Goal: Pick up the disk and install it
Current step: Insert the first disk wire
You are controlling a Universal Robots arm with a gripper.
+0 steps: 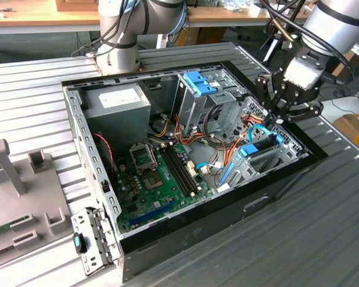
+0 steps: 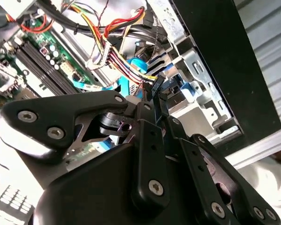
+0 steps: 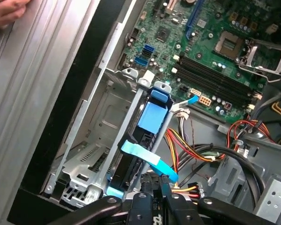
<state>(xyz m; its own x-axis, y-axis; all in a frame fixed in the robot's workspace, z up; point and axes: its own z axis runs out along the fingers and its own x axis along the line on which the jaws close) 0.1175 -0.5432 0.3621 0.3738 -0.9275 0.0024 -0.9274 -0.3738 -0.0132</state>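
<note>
1. Exterior view: install step in hand. The gripper (image 1: 274, 116) hangs low over the drive bay (image 1: 275, 160) at the edge of the computer case (image 1: 78, 131); the disk (image 1: 258, 145) stands on edge inside that bay.
2. Second wrist view: jaws narrow, apparently pinching the power cable's connector.
3. First wrist view: a blue cable (image 3: 143, 157) lies across the disk (image 3: 152, 115); the motherboard (image 3: 201, 70) sits on the case floor. Seating probably needs it square to the bay.

Exterior view: soft, even light is cast from overhead; a dull sheen is carried by the table (image 1: 42, 84), and the case (image 1: 78, 128) interior is shaded at 10 o'clock. Second wrist view: the claw (image 2: 154, 93) is rendered dark, with whites blown out at 4 o'clock.
</note>
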